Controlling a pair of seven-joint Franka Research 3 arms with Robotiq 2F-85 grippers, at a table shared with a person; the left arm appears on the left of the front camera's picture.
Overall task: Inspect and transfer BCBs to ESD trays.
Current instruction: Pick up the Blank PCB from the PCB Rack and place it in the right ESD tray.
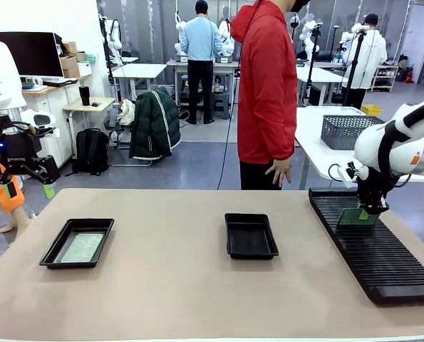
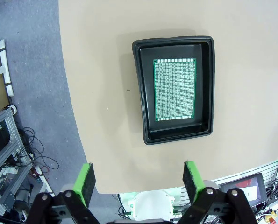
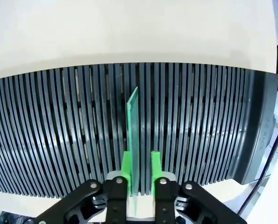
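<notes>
One BCB [image 1: 355, 218] stands on edge in a slot of the long black ribbed rack [image 1: 383, 256] at the right. My right gripper [image 1: 368, 210] is closing on its upper edge. In the right wrist view the BCB [image 3: 133, 116] runs up between the green pads of the right gripper [image 3: 141, 158], over the rack [image 3: 59, 116]. At the table's left, an ESD tray [image 1: 51, 258] holds a flat BCB [image 1: 81, 247]. A second ESD tray [image 1: 251, 236] lies bare mid-table. My left gripper [image 1: 30, 189] hangs open off the left edge. From the left gripper [image 2: 139, 184], I see the tray [image 2: 141, 93] and its BCB [image 2: 174, 89].
A person in a red jacket stands at the far side, one hand [image 1: 278, 171] hanging near the table edge. A grey mesh basket [image 1: 347, 130] sits on a white table behind the rack. Bare tabletop lies between the two trays and along the front.
</notes>
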